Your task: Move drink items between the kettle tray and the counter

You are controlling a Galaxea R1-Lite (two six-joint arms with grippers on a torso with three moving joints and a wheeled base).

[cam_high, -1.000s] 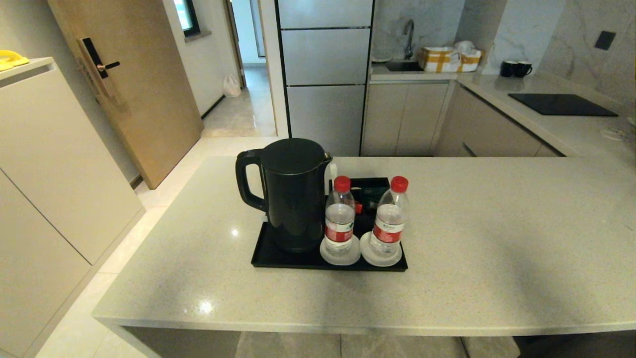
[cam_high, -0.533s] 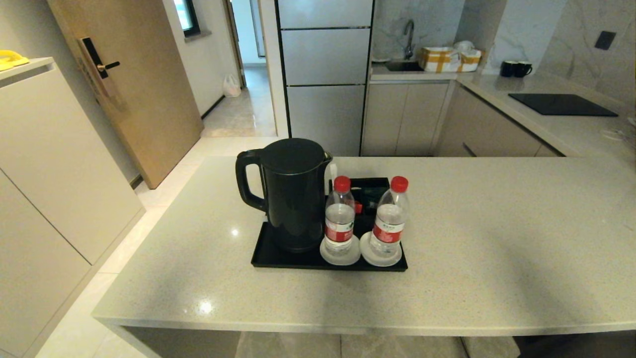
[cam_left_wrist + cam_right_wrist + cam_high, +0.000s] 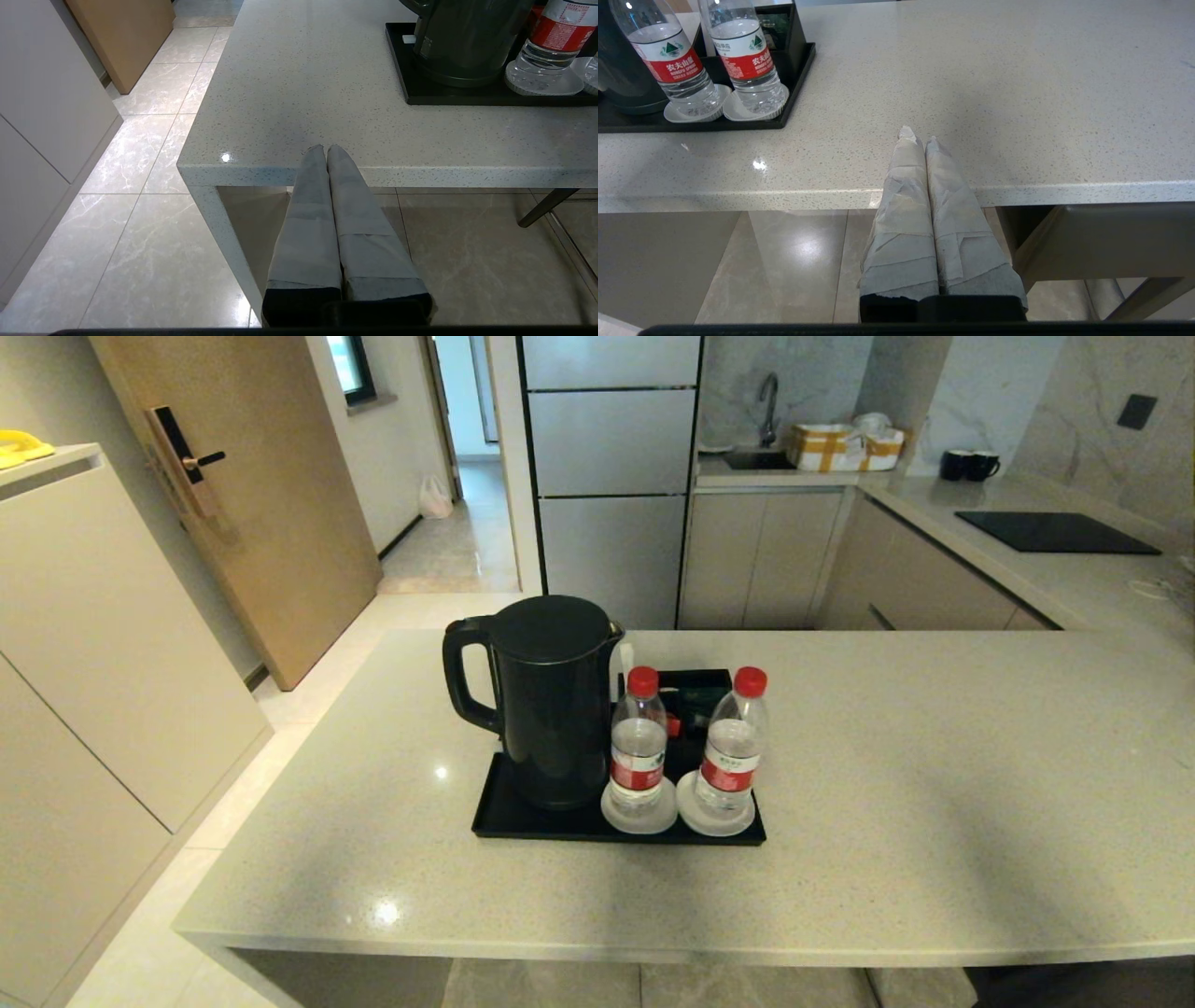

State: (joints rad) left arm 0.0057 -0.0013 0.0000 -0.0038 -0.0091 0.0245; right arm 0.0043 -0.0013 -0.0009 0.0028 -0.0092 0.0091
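Observation:
A tall black kettle stands on the left half of the black kettle tray, handle pointing left. Two clear water bottles with red caps, one and the other, stand on white coasters at the tray's front right. The tray lies on the beige speckled counter. Neither arm shows in the head view. My left gripper hangs shut and empty at the counter's near edge, left of the tray. My right gripper is shut and empty at the near edge, right of the bottles.
A small black sachet box sits at the back of the tray behind the bottles. On the far counter lie a black cooktop and two black mugs. A chair frame stands under the counter by my right gripper.

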